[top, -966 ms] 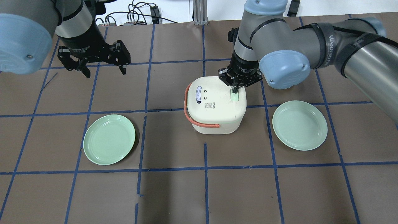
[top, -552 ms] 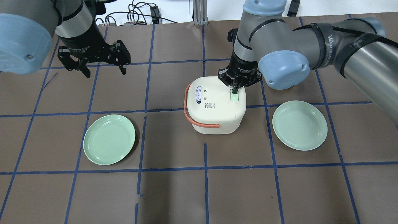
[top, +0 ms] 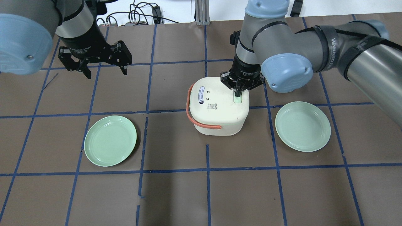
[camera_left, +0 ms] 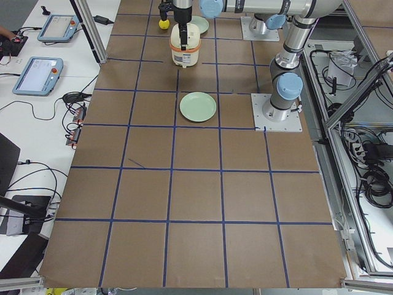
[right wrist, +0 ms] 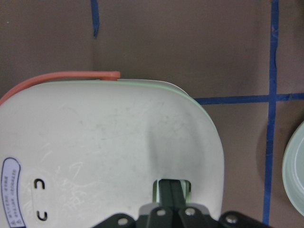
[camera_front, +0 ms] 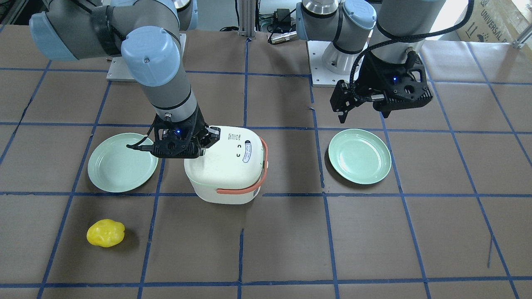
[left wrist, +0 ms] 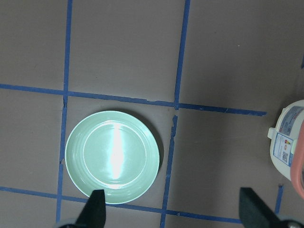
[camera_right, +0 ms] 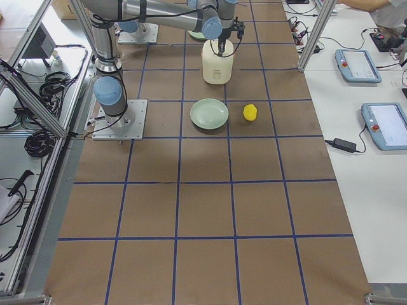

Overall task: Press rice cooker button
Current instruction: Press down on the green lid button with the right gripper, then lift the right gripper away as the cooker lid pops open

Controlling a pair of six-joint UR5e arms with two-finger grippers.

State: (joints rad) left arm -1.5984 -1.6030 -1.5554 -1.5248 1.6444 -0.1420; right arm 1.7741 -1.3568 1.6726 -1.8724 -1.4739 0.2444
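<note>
A white rice cooker (top: pixel 220 106) with an orange handle (top: pixel 201 124) stands mid-table; it also shows in the front view (camera_front: pixel 226 166). Its pale green button (top: pixel 238 99) sits on the lid's right side. My right gripper (top: pixel 237 92) is shut, and its fingertips (right wrist: pixel 172 194) sit on the button. In the front view the right gripper's body (camera_front: pixel 176 143) hides the button. My left gripper (top: pixel 102 70) is open and empty, hovering far left of the cooker over the table.
Two green plates lie on the table, one left (top: pixel 110 140) and one right (top: pixel 302 126) of the cooker. A yellow lumpy object (camera_front: pixel 105 233) lies beyond the right plate. The cooker's edge (left wrist: pixel 289 142) shows in the left wrist view.
The right gripper is still on the green button. The left arm has not moved.
</note>
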